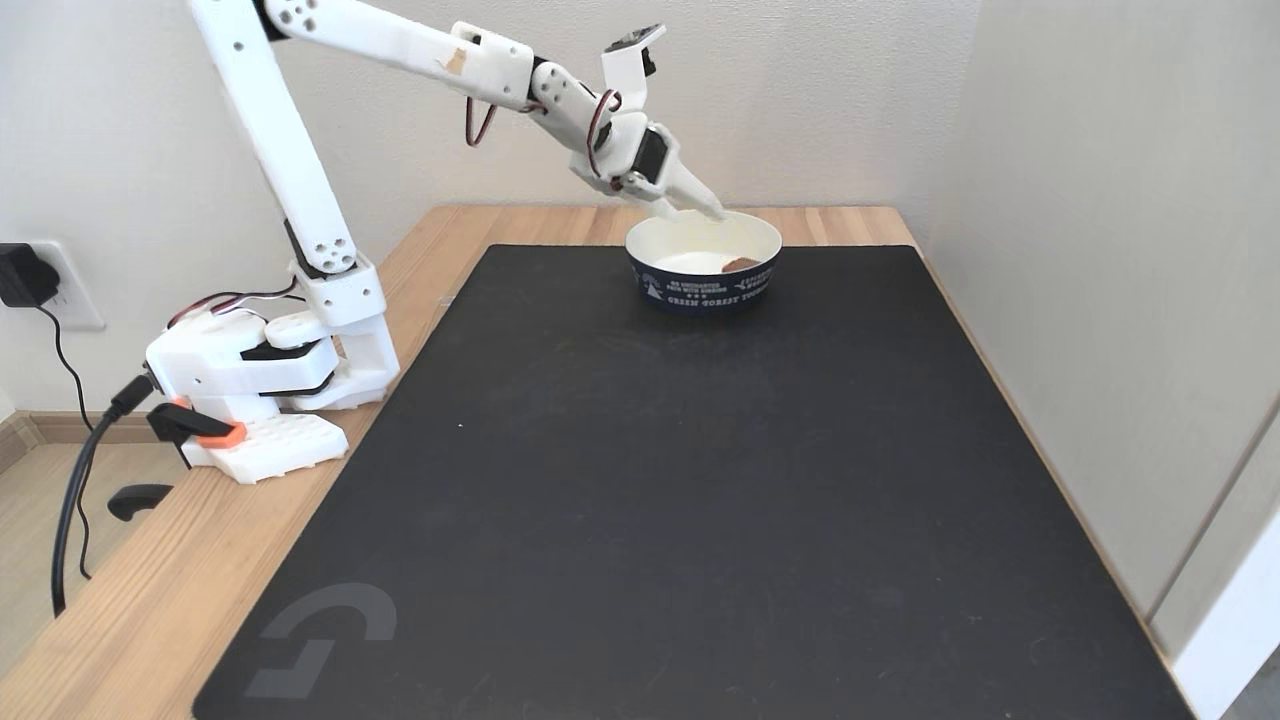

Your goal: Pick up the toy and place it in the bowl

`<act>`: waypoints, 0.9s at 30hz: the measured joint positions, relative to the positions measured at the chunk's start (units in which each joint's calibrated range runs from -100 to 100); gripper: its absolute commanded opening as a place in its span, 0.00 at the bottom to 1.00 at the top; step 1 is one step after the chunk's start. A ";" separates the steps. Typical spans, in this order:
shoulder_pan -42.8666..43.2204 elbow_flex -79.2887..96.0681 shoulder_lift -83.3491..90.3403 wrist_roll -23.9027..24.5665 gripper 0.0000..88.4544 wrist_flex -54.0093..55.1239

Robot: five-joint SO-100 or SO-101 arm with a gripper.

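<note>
Reddish-brown toy inside navy bowl, upright on mat

arm: stretched forward, wrist pitched down | tool: tips low, jaw state unclear

black mat lies bare in front; bowl stands at its far edge.

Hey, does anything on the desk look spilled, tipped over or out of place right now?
Nothing stands out. The bowl sits upright on the black mat, and the toy lies inside it.
</note>
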State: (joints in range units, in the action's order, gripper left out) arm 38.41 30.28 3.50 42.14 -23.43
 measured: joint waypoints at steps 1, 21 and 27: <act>-1.25 0.94 2.33 0.00 0.22 0.00; -38.37 53.28 67.78 -19.92 0.14 0.00; -45.03 66.13 81.60 -29.14 0.14 -2.03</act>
State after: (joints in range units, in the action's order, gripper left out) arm -6.62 96.41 85.10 13.00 -25.45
